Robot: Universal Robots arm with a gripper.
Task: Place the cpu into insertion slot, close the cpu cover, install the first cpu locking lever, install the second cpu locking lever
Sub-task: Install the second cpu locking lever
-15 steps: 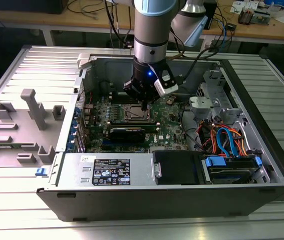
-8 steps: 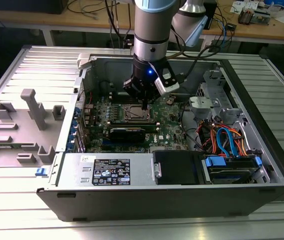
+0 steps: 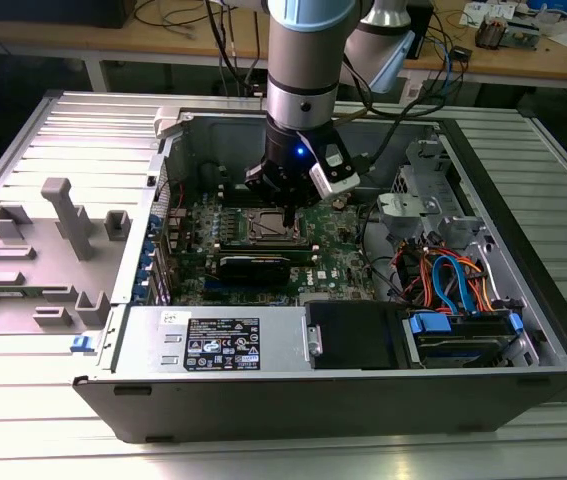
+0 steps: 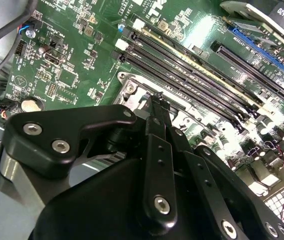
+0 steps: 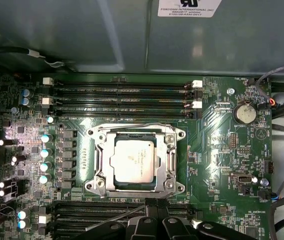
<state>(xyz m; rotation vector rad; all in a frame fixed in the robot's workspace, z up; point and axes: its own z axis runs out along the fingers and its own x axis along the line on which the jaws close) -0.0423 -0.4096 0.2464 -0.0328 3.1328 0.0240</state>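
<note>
Just past the black claw [image 5: 152, 207], pinched together on nothing: small flat silver-grey cpu [image 5: 134, 161] sitting in the square silver-rimmed insertion slot [image 5: 95, 136], thin silver cpu cover [image 5: 171, 159] down around it. Probably lever-locking time. A thin silver lever [image 5: 115, 218] right beside the tips.

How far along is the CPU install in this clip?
Done: the cpu sits in the insertion slot, and the cpu cover appears to lie flat around it. In hand: the gripper sits close beside the socket, a thin lever rod near its tip. Left: whether either lever is latched cannot be told.
</note>
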